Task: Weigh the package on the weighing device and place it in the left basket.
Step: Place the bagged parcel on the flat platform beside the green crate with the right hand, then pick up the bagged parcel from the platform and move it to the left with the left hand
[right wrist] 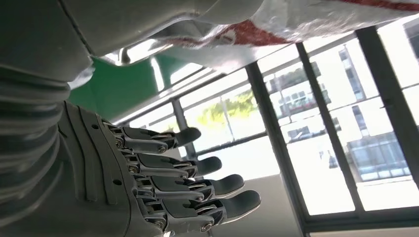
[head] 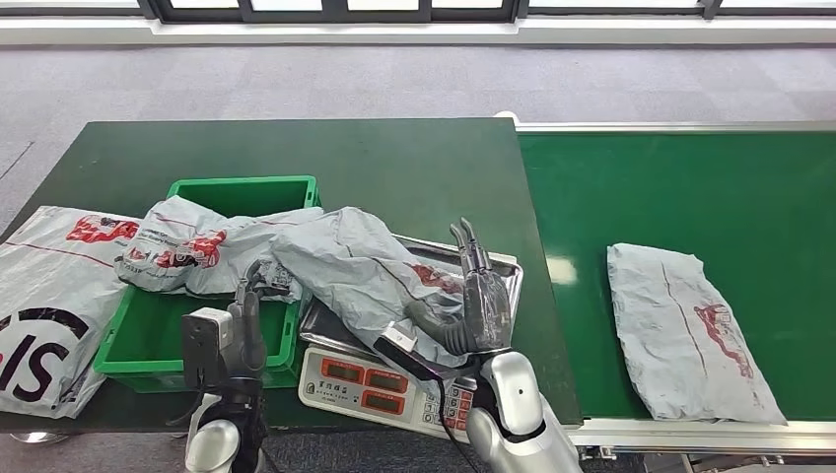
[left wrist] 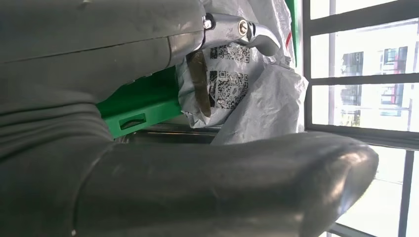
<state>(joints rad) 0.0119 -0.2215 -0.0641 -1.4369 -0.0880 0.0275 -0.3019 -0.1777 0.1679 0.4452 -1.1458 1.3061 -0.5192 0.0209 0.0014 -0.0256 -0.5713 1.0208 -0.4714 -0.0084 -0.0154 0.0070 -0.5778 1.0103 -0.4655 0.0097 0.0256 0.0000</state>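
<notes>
- The package lies partly on the scale and partly draped over the rim of the green basket on the tabletop.
- It is a crumpled grey mailer bag with red print.
- Right hand is beside it, fingers straight and side by side, holding nothing.
- Left hand is open over the green basket.
- Next, drag it leftward, lifting it clear of the rim.

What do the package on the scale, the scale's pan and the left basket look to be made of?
Package on the scale: thin grey plastic film, slightly glossy; it crumples and sags, with red print.
Scale's pan: looks like bare metal, likely stainless; silvery and reflective at the rim.
Left basket: rigid green moulded plastic, going by its straight walls and uniform colour.
</notes>
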